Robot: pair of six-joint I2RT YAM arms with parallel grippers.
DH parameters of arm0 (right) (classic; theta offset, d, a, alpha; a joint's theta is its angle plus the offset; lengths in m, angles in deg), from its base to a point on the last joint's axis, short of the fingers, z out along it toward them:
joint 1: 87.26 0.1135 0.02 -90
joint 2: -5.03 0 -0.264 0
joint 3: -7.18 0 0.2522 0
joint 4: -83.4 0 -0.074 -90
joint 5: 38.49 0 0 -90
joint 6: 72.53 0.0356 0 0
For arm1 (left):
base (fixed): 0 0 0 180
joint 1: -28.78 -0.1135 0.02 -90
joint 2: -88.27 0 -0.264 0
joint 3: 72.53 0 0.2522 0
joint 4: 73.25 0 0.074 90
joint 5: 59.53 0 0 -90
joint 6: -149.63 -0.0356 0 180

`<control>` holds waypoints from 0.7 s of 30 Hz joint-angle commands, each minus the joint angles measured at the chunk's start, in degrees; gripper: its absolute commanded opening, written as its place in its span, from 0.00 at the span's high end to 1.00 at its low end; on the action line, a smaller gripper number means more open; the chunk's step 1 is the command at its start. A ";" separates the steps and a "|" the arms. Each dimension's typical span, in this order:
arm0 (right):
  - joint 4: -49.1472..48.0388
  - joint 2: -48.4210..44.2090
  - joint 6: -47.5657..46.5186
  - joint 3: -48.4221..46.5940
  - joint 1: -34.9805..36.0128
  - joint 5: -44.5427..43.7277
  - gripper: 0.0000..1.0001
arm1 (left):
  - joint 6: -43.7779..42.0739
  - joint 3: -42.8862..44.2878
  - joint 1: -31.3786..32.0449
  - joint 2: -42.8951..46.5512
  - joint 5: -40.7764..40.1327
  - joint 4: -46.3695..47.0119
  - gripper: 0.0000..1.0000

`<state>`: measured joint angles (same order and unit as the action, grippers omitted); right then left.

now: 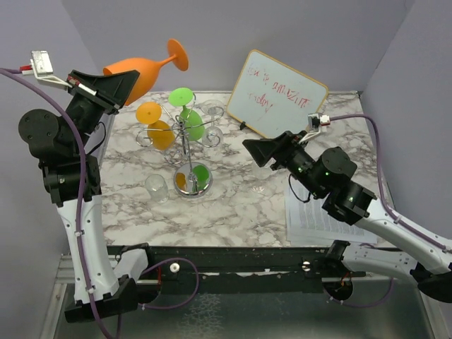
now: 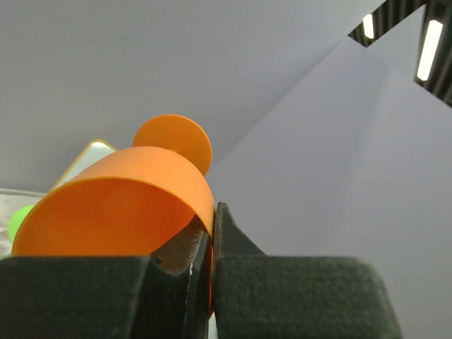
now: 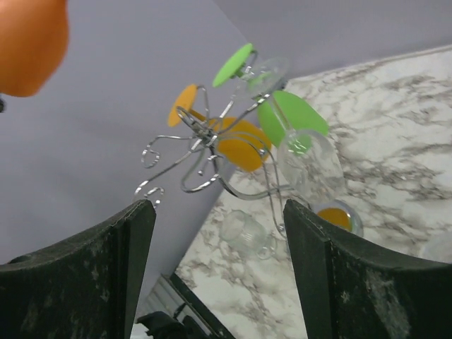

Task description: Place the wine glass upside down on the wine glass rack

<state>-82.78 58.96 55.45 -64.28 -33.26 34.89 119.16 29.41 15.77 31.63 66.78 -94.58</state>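
Observation:
My left gripper (image 1: 121, 83) is shut on the rim of an orange wine glass (image 1: 145, 70) and holds it high at the back left, lying sideways with its foot pointing right. In the left wrist view the orange bowl wall (image 2: 127, 205) is pinched between the fingers (image 2: 282, 296). The wine glass rack (image 1: 187, 141), thin silver wire on a round chrome base, stands mid-table with orange, green and clear glasses hanging upside down on it. It also shows in the right wrist view (image 3: 205, 152). My right gripper (image 1: 256, 152) is open and empty, right of the rack.
A clear glass (image 1: 156, 187) stands on the marble table (image 1: 240, 205) left of the rack base. A small whiteboard (image 1: 277, 92) leans at the back right. A sheet of paper (image 1: 307, 215) lies under the right arm.

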 commanded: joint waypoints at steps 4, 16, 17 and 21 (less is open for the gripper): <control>-22.06 4.44 1.84 1.03 0.14 8.50 0.18 | 9.30 -5.90 4.47 -0.58 -1.39 21.62 1.00; -41.22 12.88 4.98 -1.65 0.14 2.74 0.16 | 6.34 -6.52 24.60 -8.40 -8.12 30.33 1.00; -42.66 13.15 4.57 -1.56 0.12 1.83 0.16 | 5.64 -6.96 26.46 -8.52 -9.10 30.71 1.00; -53.38 14.18 4.55 0.82 0.10 -0.73 0.17 | 5.01 -10.76 33.99 -8.87 -11.91 34.86 1.00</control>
<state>-122.12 72.38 59.49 -64.06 -33.26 38.87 125.95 21.35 43.96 22.04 59.39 -66.93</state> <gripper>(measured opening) 0.835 0.008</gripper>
